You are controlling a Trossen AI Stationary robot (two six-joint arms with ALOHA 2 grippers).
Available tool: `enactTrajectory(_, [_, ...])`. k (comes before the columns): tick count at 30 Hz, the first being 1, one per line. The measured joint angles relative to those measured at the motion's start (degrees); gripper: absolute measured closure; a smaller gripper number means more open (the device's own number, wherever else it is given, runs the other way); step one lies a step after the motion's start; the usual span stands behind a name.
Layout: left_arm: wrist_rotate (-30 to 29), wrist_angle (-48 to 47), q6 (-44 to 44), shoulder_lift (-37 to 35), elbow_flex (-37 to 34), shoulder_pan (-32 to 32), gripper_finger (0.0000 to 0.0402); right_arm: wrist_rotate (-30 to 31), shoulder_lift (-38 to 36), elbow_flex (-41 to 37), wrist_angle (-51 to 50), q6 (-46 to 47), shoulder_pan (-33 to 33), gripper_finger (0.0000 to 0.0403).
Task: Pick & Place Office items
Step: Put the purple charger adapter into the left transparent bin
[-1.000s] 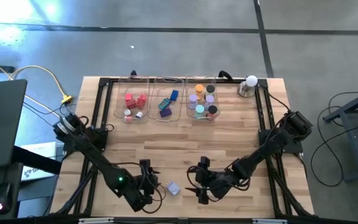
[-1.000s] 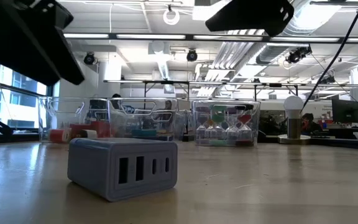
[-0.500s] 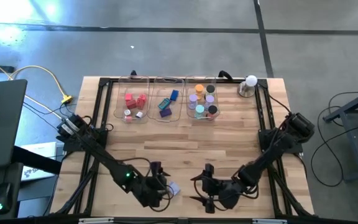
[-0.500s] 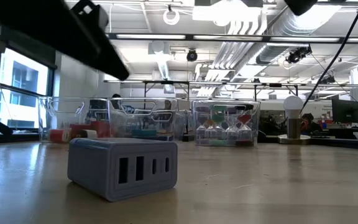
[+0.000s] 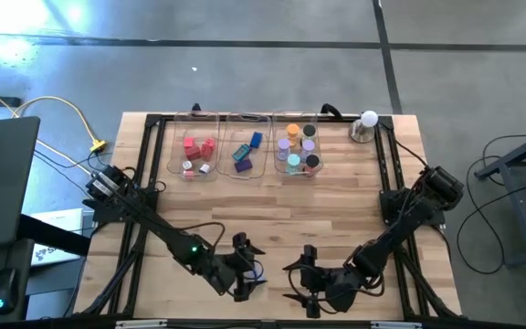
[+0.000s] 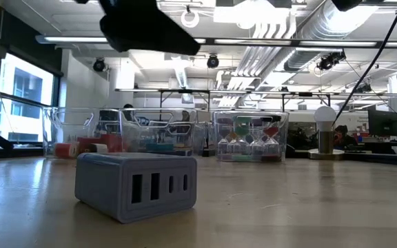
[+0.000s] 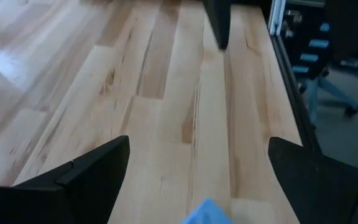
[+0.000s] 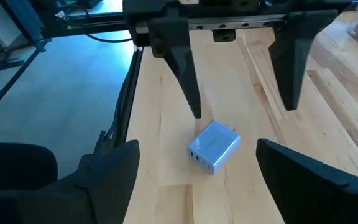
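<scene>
Left gripper (image 5: 249, 271) hangs just over the pale blue charger block (image 8: 214, 146) near the counter's (image 5: 272, 206) front edge, a little left of centre. Jaws spread wide, empty; the block lies between and below the 2 fingers, not yet touched as far as the right wrist view shows.

Right gripper (image 5: 301, 285) waits nearby toward the front edge, jaws also wide, empty, aimed at the same block.

Remaining office items: red and pink pieces in the left tray (image 5: 193, 146), blue and purple in the middle tray (image 5: 247, 146), small sand timers in the right tray (image 5: 299, 146), all 3 in a row along the back edge. White ball lamp (image 5: 366, 125) at the back right corner.

Risks, as judged:
- Block sits skewed to the finger line; closing on its corners may spin or squirt it out.
- Front edge is close; a nudge forward could push it off.
- The 2 grippers are near each other; a sideways move by either invites a clash.

Room: the counter's wide middle band is bare wood, a free path to the trays. Black frame rails run along the left and right edges.
</scene>
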Motion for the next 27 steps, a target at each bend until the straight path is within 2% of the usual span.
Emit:
enactTrajectory(3, [0.1, 1.1, -0.1, 0.0, 0.0, 0.6, 0.0027, 0.0, 0.0, 0.0, -0.5, 0.0, 0.2, 0.009])
enactTrajectory(8, [0.0, 1.7, -7.7, 0.0, 0.0, 1.6, 0.0027, -0.1, 0.0, 0.0, -0.6, 0.1, 0.6, 0.009])
enactTrajectory(18, [0.3, 5.0, -11.0, 0.0, 0.0, 3.4, 0.0027, 0.0, 0.0, 0.0, -0.9, 0.2, 1.0, 0.009])
enactTrajectory(20, [0.3, 4.2, -7.4, 0.0, 0.0, 3.4, 0.0027, 0.1, 0.0, 0.0, -1.0, 0.2, 0.9, 0.009])
enactTrajectory(27, [1.4, 3.1, 15.9, 1.1, 0.0, 2.5, 0.0027, 0.1, 0.0, 0.0, -1.1, 0.0, 1.0, 0.009])
